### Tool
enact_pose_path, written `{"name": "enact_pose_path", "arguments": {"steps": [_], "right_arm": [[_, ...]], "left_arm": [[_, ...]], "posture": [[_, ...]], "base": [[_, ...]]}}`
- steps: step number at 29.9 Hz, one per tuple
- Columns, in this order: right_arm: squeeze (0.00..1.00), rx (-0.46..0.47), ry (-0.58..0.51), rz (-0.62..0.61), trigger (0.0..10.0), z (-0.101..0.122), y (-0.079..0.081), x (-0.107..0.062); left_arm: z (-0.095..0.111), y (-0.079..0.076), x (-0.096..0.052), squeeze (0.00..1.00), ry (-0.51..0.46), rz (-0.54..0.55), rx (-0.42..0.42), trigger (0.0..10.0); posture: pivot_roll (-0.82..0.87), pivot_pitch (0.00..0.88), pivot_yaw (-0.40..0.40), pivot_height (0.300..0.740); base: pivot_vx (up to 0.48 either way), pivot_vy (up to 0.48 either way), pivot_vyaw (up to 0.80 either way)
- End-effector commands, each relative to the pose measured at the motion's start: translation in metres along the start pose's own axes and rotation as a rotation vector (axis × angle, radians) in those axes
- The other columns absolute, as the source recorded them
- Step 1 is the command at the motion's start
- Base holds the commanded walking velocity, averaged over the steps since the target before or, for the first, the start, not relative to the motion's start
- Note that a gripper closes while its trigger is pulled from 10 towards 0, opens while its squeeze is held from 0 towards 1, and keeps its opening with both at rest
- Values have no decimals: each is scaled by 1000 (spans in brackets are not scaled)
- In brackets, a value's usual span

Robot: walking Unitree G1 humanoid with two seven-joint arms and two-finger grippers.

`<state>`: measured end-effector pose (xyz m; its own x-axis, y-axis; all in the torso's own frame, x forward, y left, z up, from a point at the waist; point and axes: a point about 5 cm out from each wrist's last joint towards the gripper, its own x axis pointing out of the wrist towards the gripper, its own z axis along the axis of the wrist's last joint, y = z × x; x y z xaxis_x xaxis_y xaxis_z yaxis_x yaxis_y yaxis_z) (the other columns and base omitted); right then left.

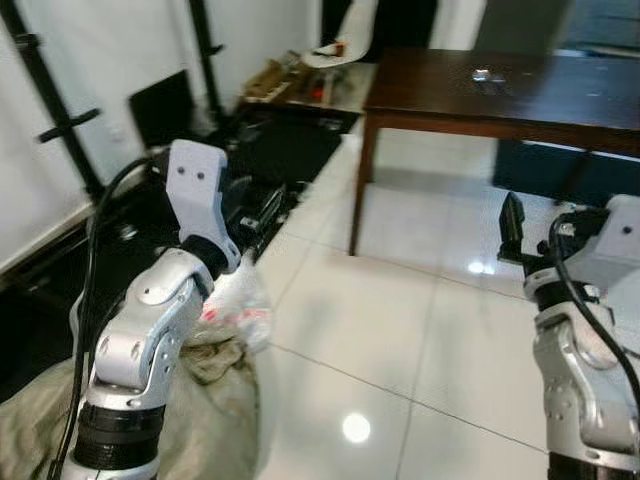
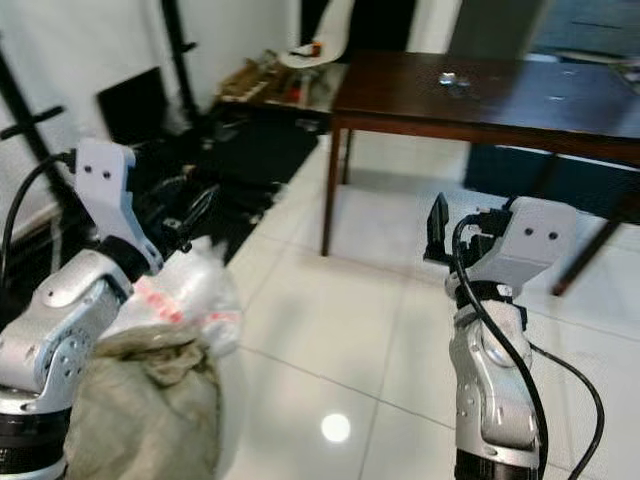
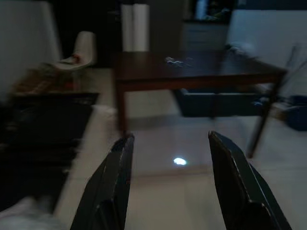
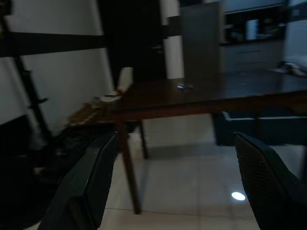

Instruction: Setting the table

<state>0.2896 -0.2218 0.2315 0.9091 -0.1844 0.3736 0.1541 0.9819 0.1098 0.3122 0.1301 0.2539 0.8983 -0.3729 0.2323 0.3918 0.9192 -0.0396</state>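
Note:
A dark wooden table (image 1: 520, 95) stands ahead across the white tiled floor, with a small shiny object (image 1: 483, 75) lying on its top. Both arms are raised in front of me, well short of the table. My left gripper (image 3: 170, 143) is open with nothing between its black fingers and points at the table's near leg (image 3: 121, 108). My right gripper (image 4: 175, 139) is also open and empty, facing the table's left corner. In the left eye view one black finger (image 1: 512, 225) of the right gripper stands upright beside its white wrist housing.
A grey-green sack (image 1: 200, 400) and a white plastic bag (image 1: 235, 300) lie by my left arm. Black mats, cables and clutter (image 1: 270, 80) fill the left side, with black stand poles (image 1: 205, 50) by the wall. A white chair (image 1: 340, 45) stands behind. A dark box (image 1: 560, 170) sits under the table.

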Motion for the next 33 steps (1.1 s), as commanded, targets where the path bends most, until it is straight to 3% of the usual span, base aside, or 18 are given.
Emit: {"name": "enact_pose_path", "arguments": {"steps": [1,5,12,23,30,33], "right_arm": [[0,9,18,-7,10000,-4,0,-2],[0,8,19,-8,10000,-4,0,-2],[0,7,20,-12,10000,-4,-1,-2],[0,7,22,-15,10000,-4,-1,-3],[0,26,73,26,10000,-15,8,-2],[0,89,194,212,10000,-44,46,-7]], "left_arm": [[0,1,-2,0,5,-3,-33,10000],[1,-1,0,0,0,-11,-29,10000],[-2,-7,1,0,14,-24,57,10000],[1,-5,3,0,-12,-12,77,10000],[-2,-2,4,0,4,25,94,10000],[-22,24,-16,0,104,172,151,10000]], "posture": [[-93,0,116,740],[-95,0,117,740],[-98,0,119,740],[-97,0,119,740],[-92,0,116,740],[-43,0,80,740]], "base": [[0,0,-800],[0,0,-800],[0,0,-800],[0,0,-800],[0,0,-800],[0,0,-156]]}}
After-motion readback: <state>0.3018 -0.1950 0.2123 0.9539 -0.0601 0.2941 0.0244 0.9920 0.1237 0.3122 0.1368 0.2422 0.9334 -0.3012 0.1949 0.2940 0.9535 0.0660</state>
